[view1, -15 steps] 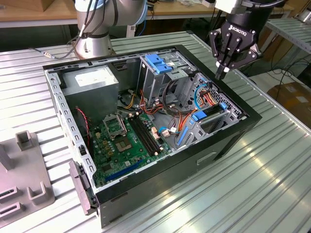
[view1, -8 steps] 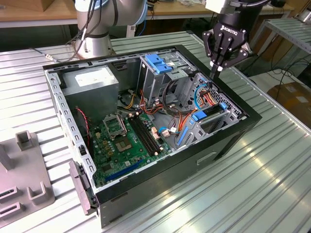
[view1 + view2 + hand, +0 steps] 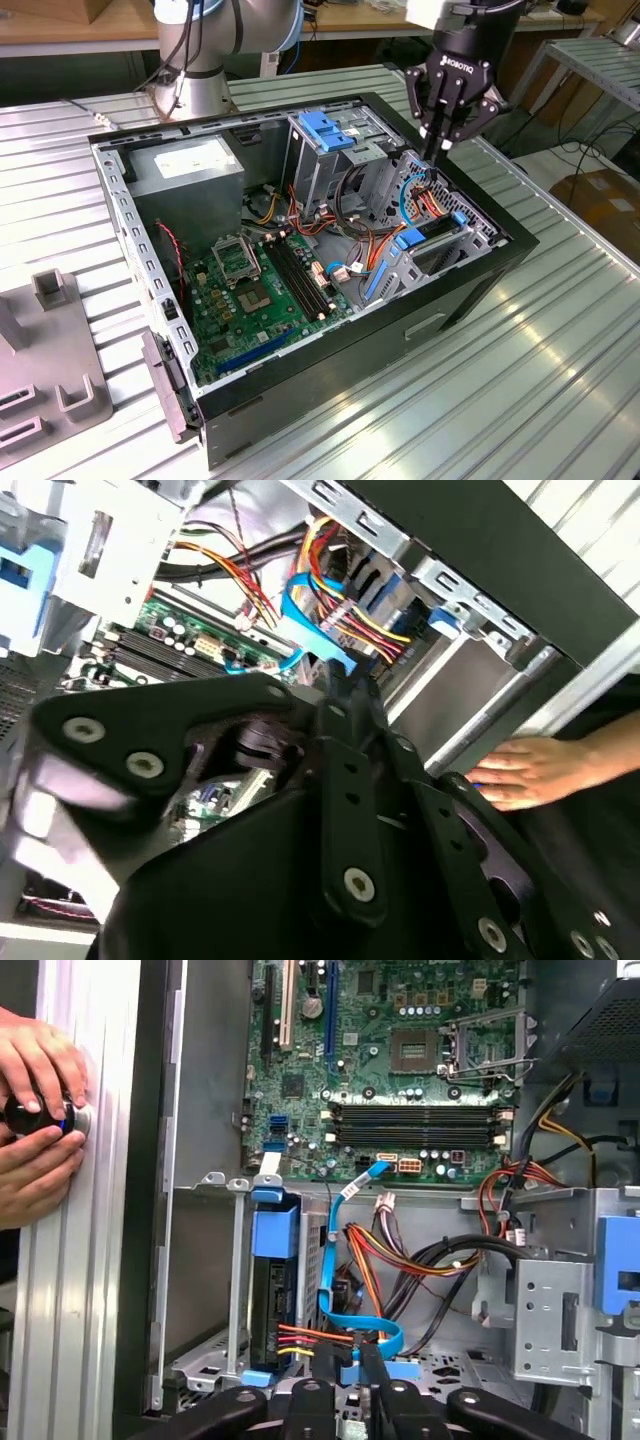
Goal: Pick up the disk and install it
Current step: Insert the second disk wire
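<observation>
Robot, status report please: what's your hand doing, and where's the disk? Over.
Hand slightly open, tips down among the cables. Disk sitting in its bay. Person's hands beside the case.

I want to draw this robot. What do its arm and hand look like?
The arm is thick silver metal tubes with a light blue joint cap and a grey cable running down it. The hand is black, with jointed fingers held by shiny round bolts and small white lettering on its body.
</observation>
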Motion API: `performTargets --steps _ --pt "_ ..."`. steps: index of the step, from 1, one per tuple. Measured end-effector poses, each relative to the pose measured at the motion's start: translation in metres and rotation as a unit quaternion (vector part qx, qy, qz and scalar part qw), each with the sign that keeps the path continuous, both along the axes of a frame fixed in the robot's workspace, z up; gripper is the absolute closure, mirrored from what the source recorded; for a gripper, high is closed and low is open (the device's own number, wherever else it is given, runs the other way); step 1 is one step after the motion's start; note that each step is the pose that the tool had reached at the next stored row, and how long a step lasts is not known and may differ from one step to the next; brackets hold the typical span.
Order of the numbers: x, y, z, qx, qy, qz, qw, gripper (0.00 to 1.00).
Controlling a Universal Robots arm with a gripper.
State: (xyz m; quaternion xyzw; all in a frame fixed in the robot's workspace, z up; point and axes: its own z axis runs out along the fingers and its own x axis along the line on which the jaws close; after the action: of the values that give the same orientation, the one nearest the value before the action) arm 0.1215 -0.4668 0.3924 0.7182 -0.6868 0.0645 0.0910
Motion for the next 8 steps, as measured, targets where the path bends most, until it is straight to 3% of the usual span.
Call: performTargets --steps 1,2,4,8 --pt "0.0001 0.0007 -0.0009 -0.0021 0.0000 0.000 1.00000 0.77" --pt "0.0001 0.0015 -0.0028 -0.0058 0.0000 0.000 0.99998 0.70" --pt "0.0003 0.0019 -0.0060 -0.0165 0.0000 0.000 0.99986 0.70" --pt "0.0004 0.0050 -0.0085 -0.0275 0.0000 0.000 0.99962 0.70"
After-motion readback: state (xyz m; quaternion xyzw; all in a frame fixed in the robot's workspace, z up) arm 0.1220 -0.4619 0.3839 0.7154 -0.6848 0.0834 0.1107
